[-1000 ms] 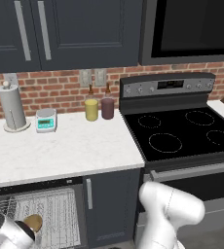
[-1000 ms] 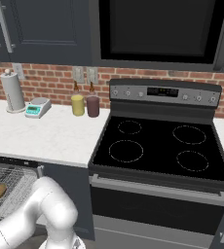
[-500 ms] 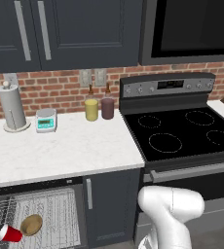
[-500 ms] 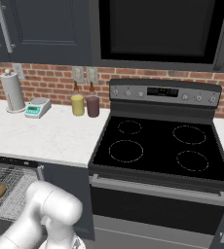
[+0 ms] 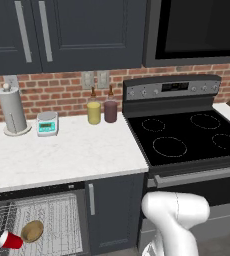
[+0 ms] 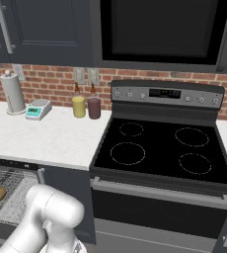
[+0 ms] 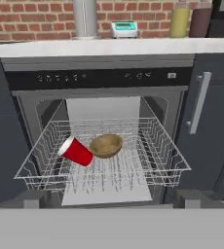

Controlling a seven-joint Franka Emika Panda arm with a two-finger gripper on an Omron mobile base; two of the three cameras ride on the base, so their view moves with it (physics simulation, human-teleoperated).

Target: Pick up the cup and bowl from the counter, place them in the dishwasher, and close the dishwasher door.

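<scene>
The cup and bowl lie touching in the dishwasher rack, cup at nine o'clock of the bowl. The gripper's fingers are wide apart, holding nothing. Next the robot should reach low under the door's edge (it lies below the rack) and lift it slowly.

The cup lies on its side in the dishwasher rack, touching the bowl to its right, below the counter with two jars.

You see: dishwasher rack pulled out | cup tipped, apparently touching bowl | both on wires
</scene>
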